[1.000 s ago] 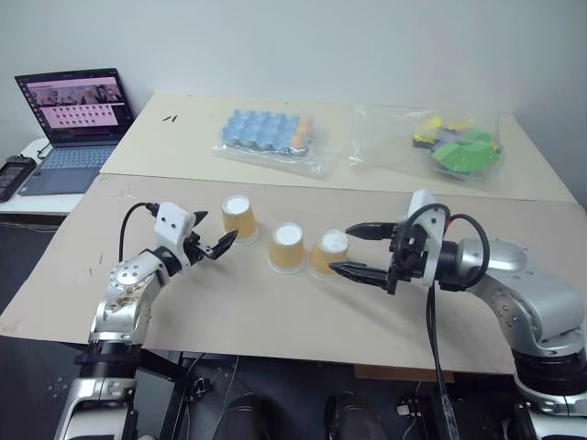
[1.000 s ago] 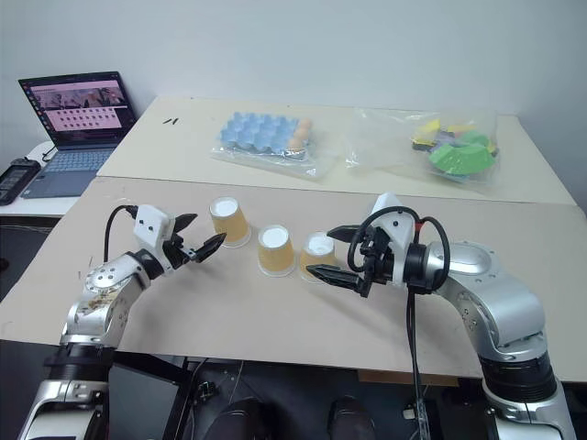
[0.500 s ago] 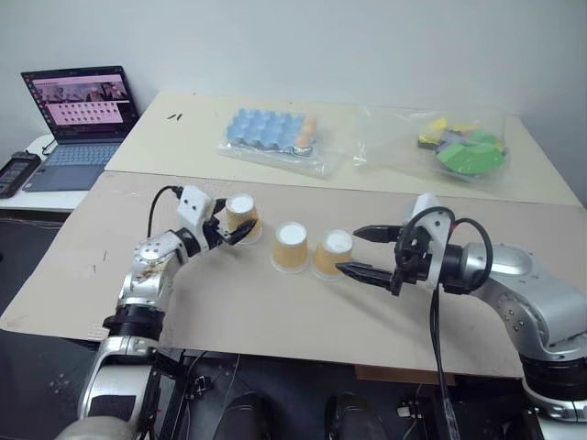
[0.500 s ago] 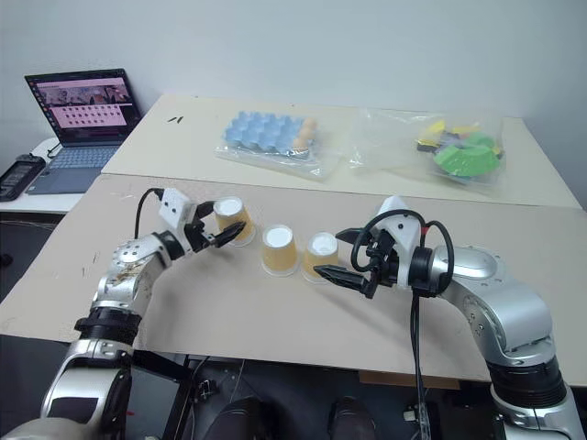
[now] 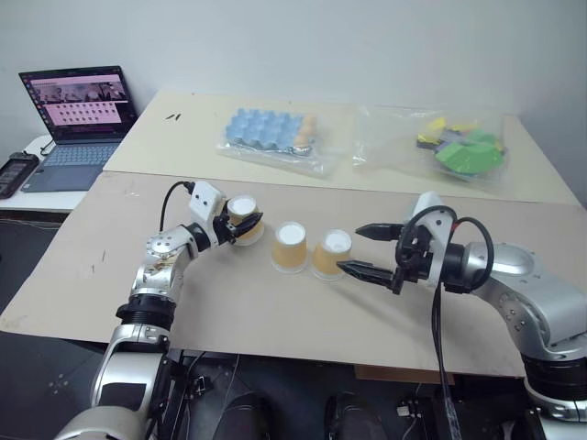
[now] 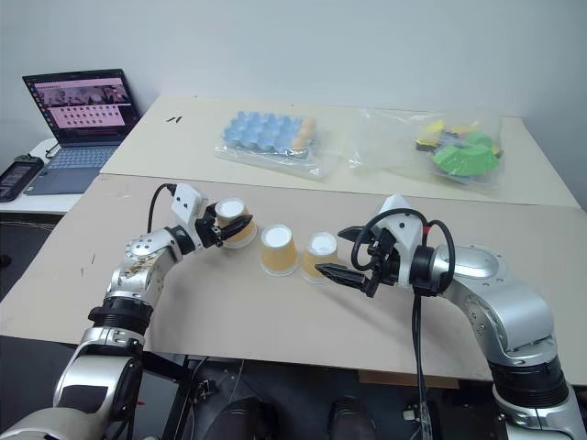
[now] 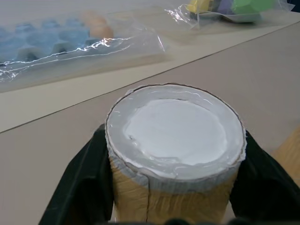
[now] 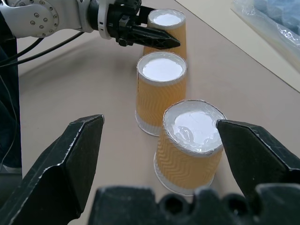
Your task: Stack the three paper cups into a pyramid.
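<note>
On the desk (image 5: 229,312), three paper cups stand inverted in a row; the left hand (image 5: 240,225) pinches the leftmost cup (image 5: 241,214), while the right hand (image 5: 359,250) stays spread around the rightmost cup (image 5: 330,253).

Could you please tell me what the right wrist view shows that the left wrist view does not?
The right wrist view alone takes in all three upturned cups in a row: the nearest cup, the middle cup and the far cup, plus the open right gripper around the nearest and the left gripper from outside. The left wrist view alone shows the bag of green pieces. Both share the far cup, gripped by the left fingers, and the bagged blue tray.
</note>
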Controlling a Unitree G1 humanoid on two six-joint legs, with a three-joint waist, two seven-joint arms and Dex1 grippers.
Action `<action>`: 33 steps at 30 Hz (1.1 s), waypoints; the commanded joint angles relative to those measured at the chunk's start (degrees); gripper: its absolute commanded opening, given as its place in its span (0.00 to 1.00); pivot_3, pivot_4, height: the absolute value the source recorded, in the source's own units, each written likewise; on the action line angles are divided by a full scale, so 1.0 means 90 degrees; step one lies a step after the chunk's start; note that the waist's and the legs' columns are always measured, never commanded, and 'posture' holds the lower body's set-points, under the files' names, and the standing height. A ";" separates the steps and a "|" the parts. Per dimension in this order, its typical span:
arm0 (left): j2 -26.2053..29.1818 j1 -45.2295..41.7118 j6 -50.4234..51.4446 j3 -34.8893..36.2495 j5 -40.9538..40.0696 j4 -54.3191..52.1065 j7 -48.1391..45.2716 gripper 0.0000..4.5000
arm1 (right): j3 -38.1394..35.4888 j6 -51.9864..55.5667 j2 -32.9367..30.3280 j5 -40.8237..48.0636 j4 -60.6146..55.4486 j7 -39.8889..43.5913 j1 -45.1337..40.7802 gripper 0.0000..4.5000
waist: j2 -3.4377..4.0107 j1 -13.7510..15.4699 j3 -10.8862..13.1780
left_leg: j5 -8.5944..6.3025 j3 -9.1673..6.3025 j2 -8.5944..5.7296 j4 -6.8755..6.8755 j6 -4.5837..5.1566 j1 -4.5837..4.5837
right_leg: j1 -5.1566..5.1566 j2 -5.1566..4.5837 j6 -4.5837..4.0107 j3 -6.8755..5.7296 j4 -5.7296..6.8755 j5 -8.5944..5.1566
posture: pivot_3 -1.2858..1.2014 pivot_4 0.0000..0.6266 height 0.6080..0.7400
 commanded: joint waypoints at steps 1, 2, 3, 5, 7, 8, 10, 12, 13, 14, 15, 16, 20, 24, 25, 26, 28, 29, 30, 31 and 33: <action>-0.0004 -0.0324 -0.0076 0.0066 0.0002 -0.0217 0.0029 0.67 | -0.0120 -0.0211 -0.0050 -0.0036 -0.0005 -0.0081 -0.0120 1.00 | 0.0000 0.0000 0.0000 | 0.0000 0.0000 0.0000 0.0001 0.0000 0.0000 | 0.0000 0.0000 0.0000 0.0000 0.0000 0.0000 | 0.52 0.24 0.75; -0.0012 -0.0368 -0.0055 0.0081 -0.0019 -0.0293 0.0049 0.67 | -0.0118 -0.0219 -0.0041 -0.0050 0.0026 -0.0097 -0.0137 1.00 | -0.0001 0.0000 0.0000 | 0.0000 0.0000 0.0000 0.0001 0.0000 0.0000 | 0.0000 0.0000 0.0000 0.0000 0.0000 0.0000 | 0.52 0.24 0.75; -0.0054 -0.0511 0.0073 0.0162 -0.0157 -0.0423 0.0076 0.67 | -0.0099 -0.0247 -0.0051 -0.0109 0.0077 -0.0119 -0.0151 1.00 | -0.0003 0.0003 0.0002 | 0.0000 -0.0001 0.0000 0.0001 0.0000 -0.0001 | 0.0000 0.0000 0.0000 0.0000 0.0000 0.0000 | 0.52 0.24 0.75; -0.0080 -0.0878 0.0271 0.0206 -0.0332 -0.0623 -0.0013 0.67 | -0.0081 -0.0309 -0.0071 -0.0208 0.0190 -0.0156 -0.0180 1.00 | -0.0010 0.0017 0.0006 | 0.0000 -0.0006 0.0000 0.0006 0.0000 -0.0006 | 0.0000 0.0000 0.0000 -0.0006 0.0001 0.0000 | 0.52 0.24 0.75; -0.0068 -0.1262 0.0503 0.0179 -0.0508 -0.0888 -0.0234 0.67 | -0.0103 -0.0366 -0.0089 -0.0268 0.0290 -0.0194 -0.0202 1.00 | -0.0020 0.0020 0.0012 | 0.0000 -0.0019 -0.0001 0.0015 0.0000 -0.0020 | 0.0000 0.0000 0.0001 -0.0017 0.0000 0.0001 | 0.52 0.24 0.75; -0.0056 -0.1453 0.0694 0.0168 -0.0652 -0.1042 -0.0391 0.67 | -0.0123 -0.0389 -0.0092 -0.0299 0.0339 -0.0211 -0.0216 1.00 | -0.0021 0.0020 0.0013 | 0.0000 -0.0027 -0.0001 0.0018 0.0000 -0.0028 | -0.0001 0.0000 0.0002 -0.0025 -0.0001 0.0001 | 0.52 0.24 0.75; -0.0027 -0.1765 0.1209 0.0156 -0.1026 -0.1368 -0.0747 0.67 | -0.0167 -0.0431 -0.0110 -0.0359 0.0412 -0.0240 -0.0215 1.00 | -0.0021 0.0016 0.0013 | 0.0001 -0.0037 -0.0005 0.0020 0.0001 -0.0040 | -0.0002 -0.0001 0.0004 -0.0036 0.0000 0.0002 | 0.52 0.24 0.75; 0.0059 -0.1971 0.1904 0.0098 -0.1462 -0.1698 -0.1237 0.67 | -0.0245 -0.0497 -0.0144 -0.0422 0.0453 -0.0284 -0.0139 1.00 | -0.0021 0.0010 0.0012 | 0.0001 -0.0043 -0.0006 0.0018 0.0001 -0.0045 | -0.0001 -0.0001 0.0005 -0.0045 0.0001 0.0002 | 0.52 0.24 0.75; 0.0112 -0.2044 0.2256 0.0054 -0.1651 -0.1814 -0.1471 0.67 | -0.0284 -0.0525 -0.0160 -0.0449 0.0463 -0.0308 -0.0088 1.00 | -0.0020 0.0006 0.0012 | 0.0001 -0.0044 -0.0006 0.0017 0.0000 -0.0045 | -0.0001 -0.0001 0.0007 -0.0047 0.0004 0.0001 | 0.52 0.24 0.75; 0.0166 -0.2088 0.2501 0.0007 -0.1769 -0.1887 -0.1673 0.67 | -0.0302 -0.0548 -0.0169 -0.0480 0.0473 -0.0339 -0.0052 1.00 | -0.0020 -0.0002 0.0012 | 0.0002 -0.0045 -0.0006 0.0017 -0.0001 -0.0044 | -0.0001 0.0000 0.0012 -0.0048 0.0003 -0.0002 | 0.52 0.24 0.75; 0.0209 -0.2121 0.2713 -0.0044 -0.1870 -0.1922 -0.1878 0.67 | -0.0332 -0.0571 -0.0175 -0.0510 0.0478 -0.0375 -0.0006 1.00 | -0.0020 -0.0017 0.0012 | 0.0002 -0.0047 -0.0006 0.0018 -0.0001 -0.0042 | 0.0000 0.0001 0.0013 -0.0049 0.0002 -0.0003 | 0.52 0.24 0.75; 0.0230 -0.2152 0.2864 -0.0107 -0.1930 -0.1918 -0.2065 0.67 | -0.0378 -0.0592 -0.0185 -0.0544 0.0475 -0.0410 0.0051 1.00 | -0.0020 -0.0022 0.0012 | 0.0004 -0.0047 -0.0006 0.0019 -0.0004 -0.0037 | 0.0001 0.0001 0.0015 -0.0047 0.0000 -0.0004 | 0.52 0.24 0.75; 0.0230 -0.2279 0.3023 -0.0418 -0.1826 -0.1646 -0.2617 0.67 | -0.0529 -0.0614 -0.0170 -0.0599 0.0397 -0.0577 0.0242 1.00 | -0.0020 -0.0022 0.0013 | 0.0008 -0.0052 -0.0007 0.0026 -0.0011 -0.0030 | 0.0007 0.0001 0.0016 -0.0046 0.0006 -0.0004 | 0.52 0.24 0.75; 0.0061 -0.2436 0.2781 -0.0693 -0.1594 -0.1067 -0.3065 0.67 | -0.0651 -0.0592 -0.0132 -0.0621 0.0207 -0.0772 0.0491 1.00 | -0.0021 0.0003 0.0013 | 0.0008 -0.0057 -0.0009 0.0027 -0.0010 -0.0032 | 0.0009 0.0001 0.0016 -0.0048 0.0004 -0.0004 | 0.52 0.24 0.75; 0.0004 -0.2487 0.2757 -0.0738 -0.1569 -0.0940 -0.3163 0.67 | -0.0666 -0.0592 -0.0134 -0.0624 0.0156 -0.0810 0.0558 1.00 | -0.0021 0.0005 0.0013 | 0.0008 -0.0057 -0.0010 0.0025 -0.0010 -0.0033 | 0.0008 0.0001 0.0016 -0.0047 0.0002 -0.0005 | 0.52 0.24 0.75; -0.0052 -0.2541 0.2711 -0.0796 -0.1532 -0.0819 -0.3274 0.67 | -0.0691 -0.0585 -0.0123 -0.0613 0.0114 -0.0853 0.0611 1.00 | -0.0021 0.0007 0.0013 | 0.0008 -0.0057 -0.0011 0.0025 -0.0010 -0.0034 | 0.0008 0.0001 0.0017 -0.0047 0.0001 -0.0005 | 0.52 0.24 0.75; -0.0204 -0.2662 0.2559 -0.0904 -0.1399 -0.0501 -0.3428 0.67 | -0.0725 -0.0581 -0.0114 -0.0596 0.0038 -0.0920 0.0701 1.00 | -0.0021 0.0020 0.0013 | 0.0008 -0.0060 -0.0015 0.0026 -0.0010 -0.0044 | 0.0004 0.0001 0.0017 -0.0051 0.0000 -0.0005 | 0.52 0.24 0.75; -0.0277 -0.2716 0.2458 -0.0972 -0.1309 -0.0335 -0.3494 0.67 | -0.0747 -0.0576 -0.0106 -0.0586 -0.0001 -0.0955 0.0741 1.00 | -0.0021 0.0022 0.0013 | 0.0008 -0.0062 -0.0016 0.0027 -0.0010 -0.0047 | 0.0004 0.0001 0.0017 -0.0054 0.0000 -0.0005 | 0.52 0.24 0.75; -0.0333 -0.2763 0.2358 -0.1010 -0.1238 -0.0183 -0.3562 0.67 | -0.0756 -0.0568 -0.0093 -0.0582 -0.0031 -0.0997 0.0764 1.00 | -0.0021 0.0020 0.0013 | 0.0008 -0.0064 -0.0017 0.0028 -0.0009 -0.0048 | 0.0004 0.0001 0.0017 -0.0055 0.0000 -0.0005 | 0.52 0.24 0.75; -0.0396 -0.2807 0.2240 -0.1049 -0.1160 -0.0038 -0.3602 0.67 | -0.0774 -0.0564 -0.0091 -0.0574 -0.0063 -0.1022 0.0796 1.00 | -0.0021 0.0017 0.0013 | 0.0008 -0.0065 -0.0018 0.0030 -0.0009 -0.0048 | 0.0004 0.0001 0.0017 -0.0056 -0.0001 -0.0005 | 0.52 0.24 0.75; -0.0498 -0.2882 0.2037 -0.1096 -0.1028 0.0198 -0.3709 0.67 | -0.0815 -0.0545 -0.0086 -0.0543 -0.0146 -0.1073 0.0865 1.00 | -0.0021 0.0015 0.0013 | 0.0008 -0.0067 -0.0018 0.0030 -0.0009 -0.0048 | 0.0004 0.0001 0.0017 -0.0056 -0.0001 -0.0005 | 0.52 0.24 0.75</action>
